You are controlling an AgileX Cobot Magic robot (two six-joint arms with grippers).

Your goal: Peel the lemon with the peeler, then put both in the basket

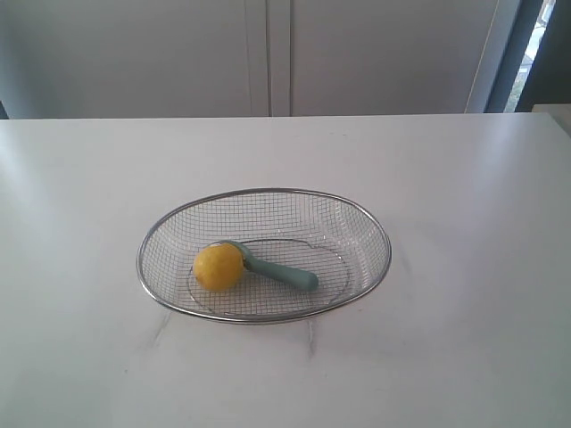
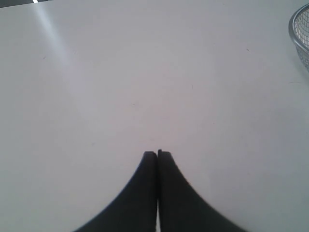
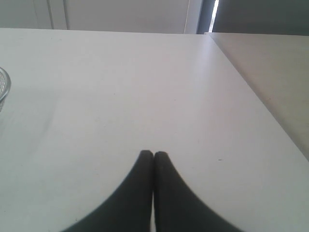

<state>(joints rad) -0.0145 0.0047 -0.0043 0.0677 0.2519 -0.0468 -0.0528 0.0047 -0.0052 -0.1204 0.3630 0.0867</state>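
The yellow lemon [image 1: 219,267] lies inside the silver wire-mesh basket [image 1: 357,212], towards its left side. The teal peeler [image 1: 284,272] lies in the basket too, its head against the lemon and its handle pointing right. Neither arm shows in the exterior view. My left gripper [image 2: 157,153] is shut and empty over bare white table, with only the basket's rim [image 2: 298,34] at the edge of its view. My right gripper [image 3: 153,154] is also shut and empty, the basket's rim [image 3: 5,87] just showing at the edge of its view.
The basket stands mid-table on a white tabletop [image 1: 464,339]. The table's side edge [image 3: 256,92] shows in the right wrist view, with a second pale surface [image 3: 280,63] beyond it. Pale cabinet doors [image 1: 268,53] stand behind the table.
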